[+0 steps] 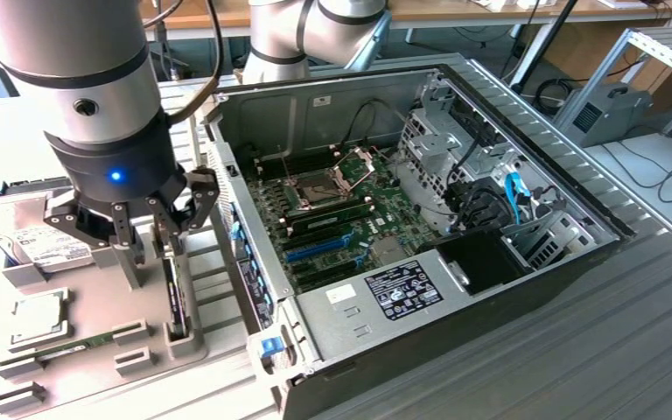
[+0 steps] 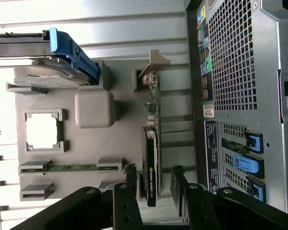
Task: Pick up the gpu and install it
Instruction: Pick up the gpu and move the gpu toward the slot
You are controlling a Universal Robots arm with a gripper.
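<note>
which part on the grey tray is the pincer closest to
The thin black gpu card standing on edge, straddled by the open pincer. The silver hard drive and green ram stick sit farther off.

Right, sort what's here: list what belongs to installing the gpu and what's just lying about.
For the job:
gpu, standing on edge in its holder
gripper, open, a finger on either side of the gpu
open computer case
motherboard inside the case

Lying about:
hard drive
RAM stick
CPU
</note>
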